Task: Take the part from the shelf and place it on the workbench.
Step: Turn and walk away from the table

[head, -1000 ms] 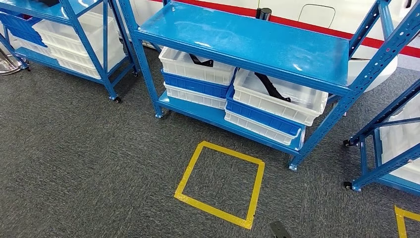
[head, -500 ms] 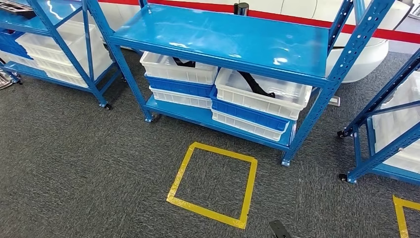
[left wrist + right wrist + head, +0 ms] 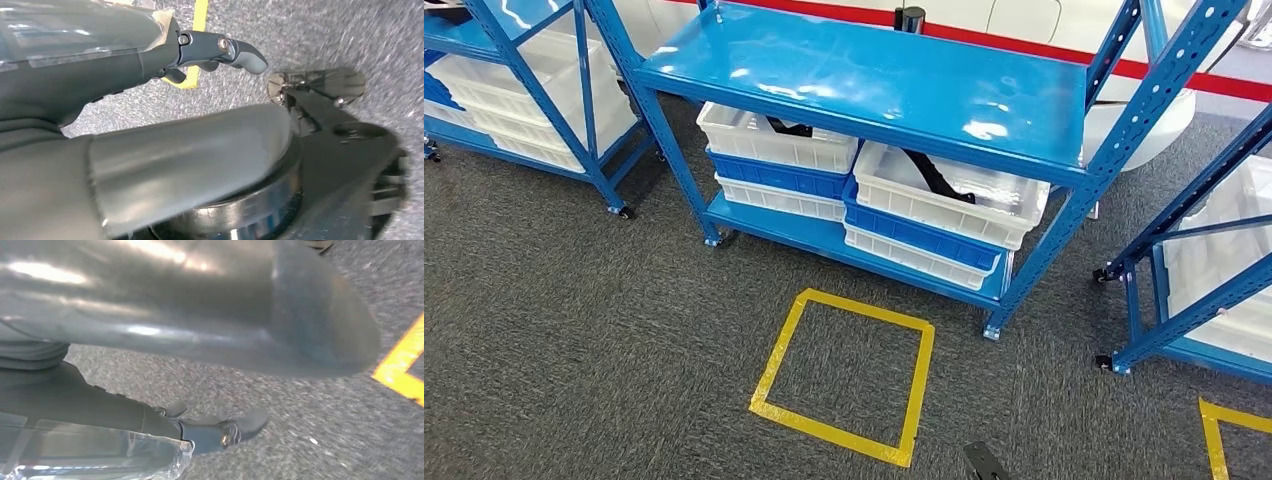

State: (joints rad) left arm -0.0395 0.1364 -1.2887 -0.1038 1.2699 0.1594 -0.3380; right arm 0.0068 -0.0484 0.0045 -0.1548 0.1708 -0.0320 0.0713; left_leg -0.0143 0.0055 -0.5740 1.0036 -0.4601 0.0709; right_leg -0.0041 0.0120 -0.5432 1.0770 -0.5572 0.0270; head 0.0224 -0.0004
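A blue steel shelf stands ahead of me in the head view. On its lower level sit stacked white and blue bins. A black curved part lies in the top white bin on the right, and another black part lies in the white bin on the left. A small black cylinder stands behind the shelf. My left hand hangs over the grey carpet with fingers stretched out and nothing in it. My right hand hangs the same way, also holding nothing.
A yellow tape square marks the carpet in front of the shelf, and a corner of a second one shows at the lower right. More blue racks with white bins stand at the left and right.
The whole picture has slid leftward and the shelf looks slightly nearer, so the camera has moved. Nothing on the shelves has shifted.
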